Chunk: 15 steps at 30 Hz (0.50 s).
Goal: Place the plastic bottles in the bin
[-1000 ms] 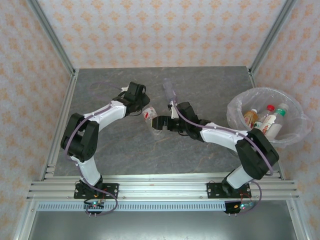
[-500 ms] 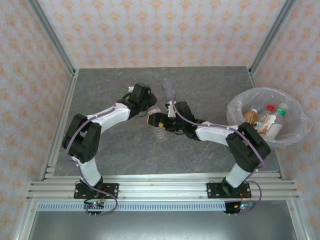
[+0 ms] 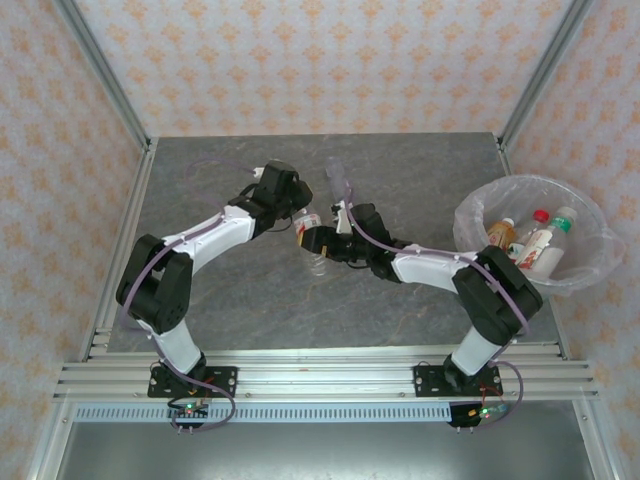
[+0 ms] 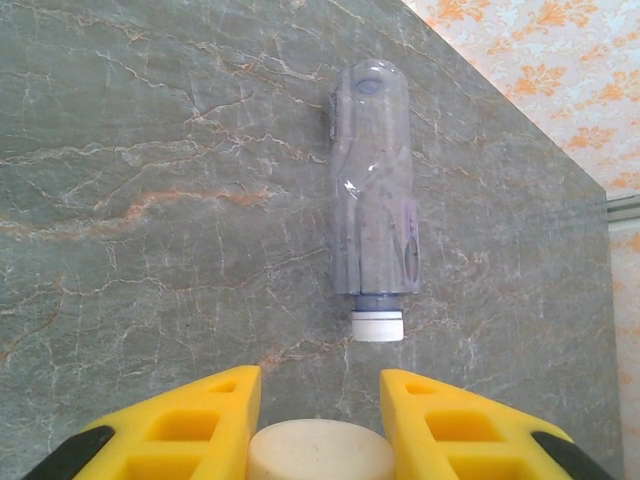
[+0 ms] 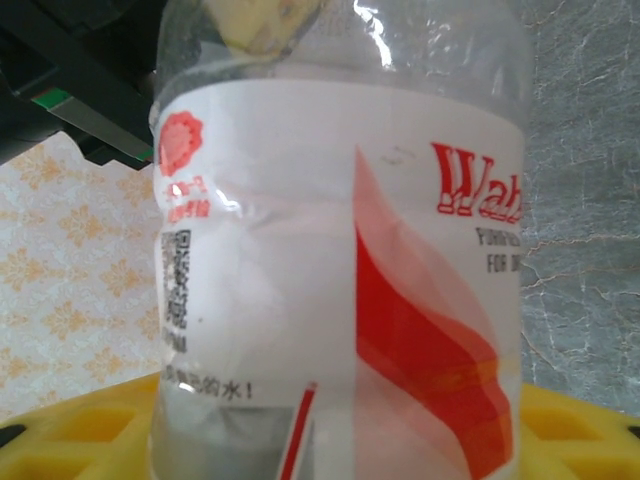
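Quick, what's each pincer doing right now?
Left pincer: closed, holding the labelled bottle by its cap.
Right pincer: around that bottle; grip cannot be told.

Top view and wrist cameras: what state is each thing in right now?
Red-and-white-labelled clear plastic bottle: held by its cap in left gripper.
Right gripper: around that bottle's body; grip unclear.
Unlabelled clear plastic bottle: lying on table, capped.
Round translucent plastic bin: upright, holding bottles.
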Motion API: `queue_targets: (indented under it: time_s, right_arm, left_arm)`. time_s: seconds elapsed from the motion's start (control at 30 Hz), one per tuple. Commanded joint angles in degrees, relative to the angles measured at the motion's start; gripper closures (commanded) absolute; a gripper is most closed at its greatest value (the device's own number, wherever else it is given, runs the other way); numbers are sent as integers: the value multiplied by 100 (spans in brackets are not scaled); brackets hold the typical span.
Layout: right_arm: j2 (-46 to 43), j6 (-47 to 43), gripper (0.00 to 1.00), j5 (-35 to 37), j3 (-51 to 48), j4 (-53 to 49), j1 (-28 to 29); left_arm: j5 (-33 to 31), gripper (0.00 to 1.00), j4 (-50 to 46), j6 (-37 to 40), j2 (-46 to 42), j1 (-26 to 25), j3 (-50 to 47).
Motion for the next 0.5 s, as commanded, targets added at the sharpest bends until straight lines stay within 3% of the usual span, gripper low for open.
queue_targets:
  time_s: [0.0,0.1,0.2,0.27,0.37,0.47]
  right_arm:
    - [-257,-226,42,168,-113,374,28]
    - [-294,-303,43,213,-159,373,24]
    - [-333,-389,44,348,-187,276,31]
    - [-359,-454,44,416,-196,157,33]
    - [-395,-568,44,492,-201,-55,36]
    - [-434,-693,45,591,-198,-268,30]
  left_arm:
    - [-56,75,-273,35,-299,-32,258]
    - [-20,61,-294,5,-347,-32,303]
    - [-17,32,-342,46,-403,-9,352]
    - [-62,19,-353,119,-513,1,379]
    - [-156,7,-408,171,-756,16,388]
    - [-104,5,-406,224,-997,71,383]
